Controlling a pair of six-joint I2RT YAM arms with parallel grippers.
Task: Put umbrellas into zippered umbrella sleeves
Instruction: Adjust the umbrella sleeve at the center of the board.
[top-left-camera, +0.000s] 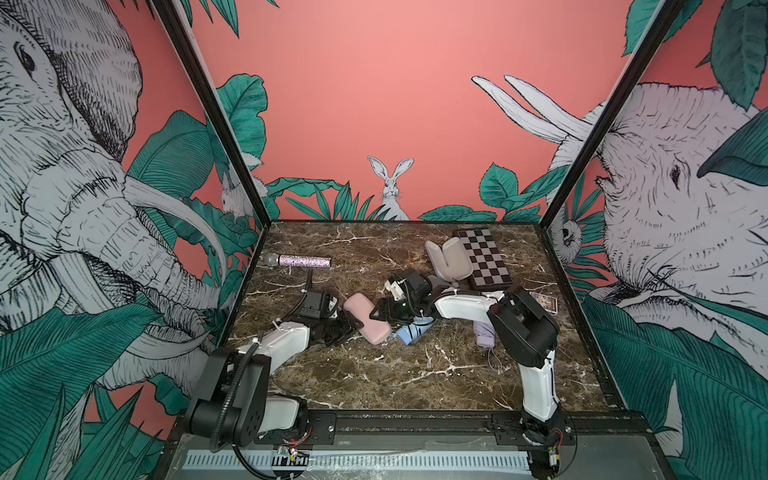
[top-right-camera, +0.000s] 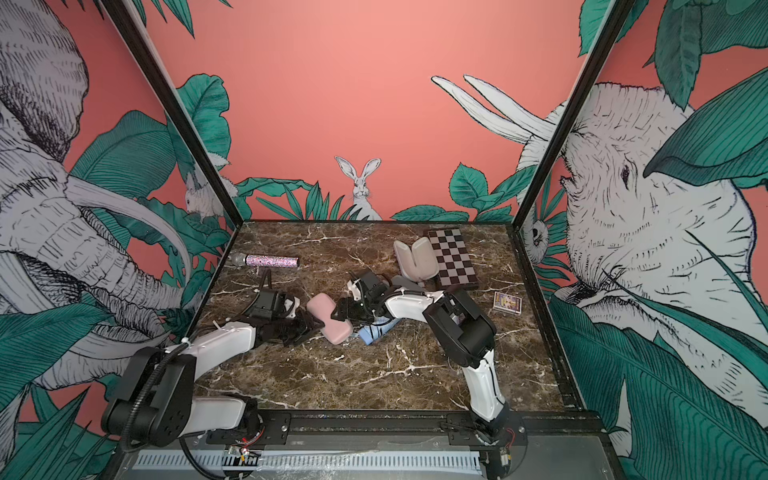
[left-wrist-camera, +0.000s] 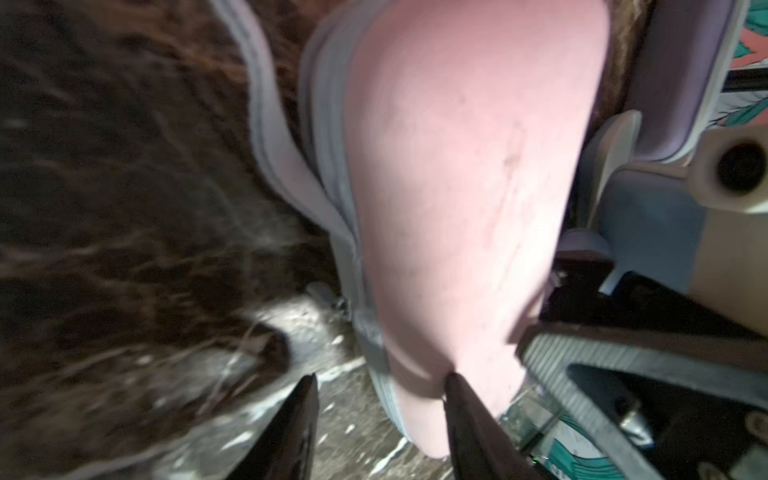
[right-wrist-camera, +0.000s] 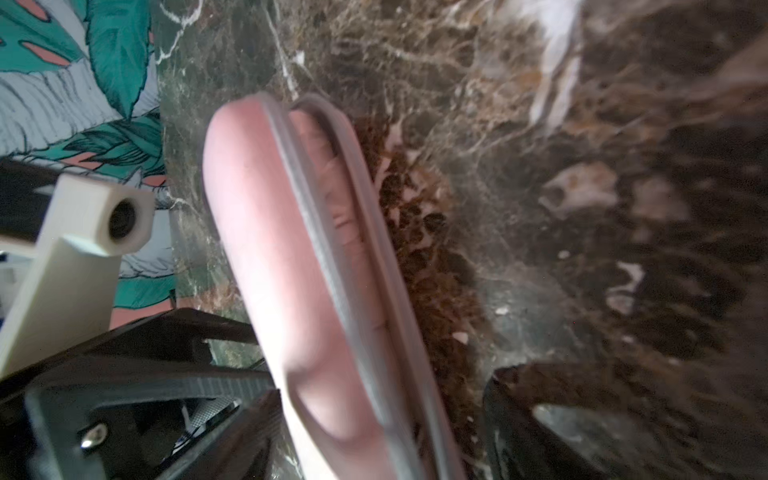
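A pink zippered umbrella sleeve (top-left-camera: 368, 318) lies mid-table between both grippers. Its zip edge gapes a little, and the pleated pink umbrella (right-wrist-camera: 328, 178) shows inside. My left gripper (left-wrist-camera: 380, 376) is open at the sleeve's near end; one fingertip (left-wrist-camera: 455, 384) touches the shell, the other stands clear over the marble. My right gripper (right-wrist-camera: 386, 386) is open astride the middle, with one finger (right-wrist-camera: 253, 432) against the shell. The blue umbrella (top-left-camera: 411, 332) lies beside the sleeve under the right wrist. The lilac umbrella (top-left-camera: 484, 334) lies further right. An open sleeve (top-left-camera: 446, 259), pale inside, stands at the back.
A checkered board (top-left-camera: 486, 259) lies at the back right, touching the open sleeve. A glittery microphone (top-left-camera: 303, 261) lies at the back left. A small card box (top-left-camera: 544, 301) sits behind the right arm's elbow. A blue shell (left-wrist-camera: 648, 216) shows past the pink sleeve.
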